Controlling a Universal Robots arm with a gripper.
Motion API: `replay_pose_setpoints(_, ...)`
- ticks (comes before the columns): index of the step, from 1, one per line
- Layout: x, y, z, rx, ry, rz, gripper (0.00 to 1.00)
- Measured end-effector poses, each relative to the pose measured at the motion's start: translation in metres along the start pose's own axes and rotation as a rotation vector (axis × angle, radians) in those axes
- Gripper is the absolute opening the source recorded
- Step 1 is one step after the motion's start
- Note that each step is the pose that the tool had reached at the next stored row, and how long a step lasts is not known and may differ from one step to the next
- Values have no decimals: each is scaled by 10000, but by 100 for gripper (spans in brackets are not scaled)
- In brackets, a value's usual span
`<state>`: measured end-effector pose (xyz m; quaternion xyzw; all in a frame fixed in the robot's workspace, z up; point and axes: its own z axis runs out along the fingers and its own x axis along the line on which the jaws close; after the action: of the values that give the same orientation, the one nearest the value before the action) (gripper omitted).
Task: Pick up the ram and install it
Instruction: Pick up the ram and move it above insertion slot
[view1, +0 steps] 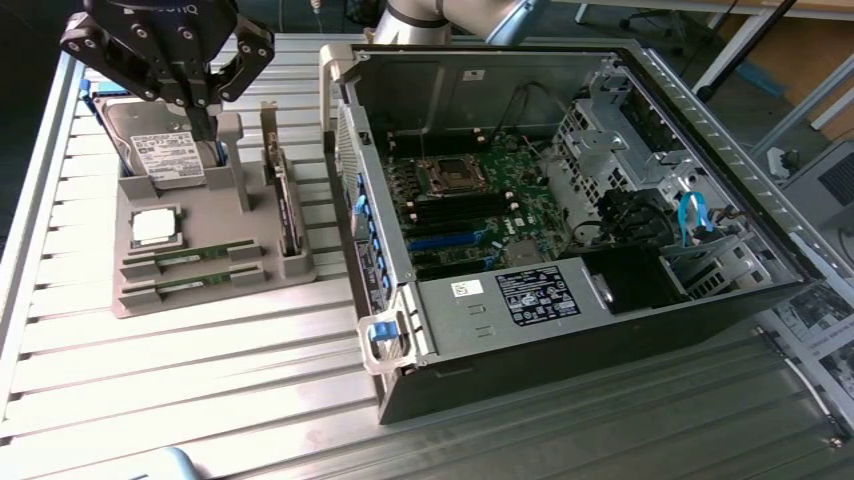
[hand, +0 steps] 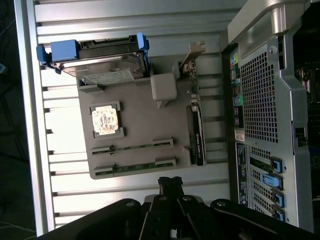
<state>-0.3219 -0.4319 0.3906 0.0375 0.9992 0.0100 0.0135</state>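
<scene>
the slatted table carries an open computer case across the right of the exterior view and a grey parts holder at left. the gripper hangs in the upper left, over the holder's hard drive, jaws closed and empty. the ram sits in a groove toward the lower left, its twin just beside it, both well apart from the gripper. a good pick, i'd judge, wants the jaws opened before descent, squared across the stick's thin faces, centred mid-length, clear of the twin and the processor, then a straight lift.
</scene>
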Motion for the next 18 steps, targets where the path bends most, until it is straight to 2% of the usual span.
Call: replay_pose_setpoints(18,0,0,0,-37,31,-1441,11)
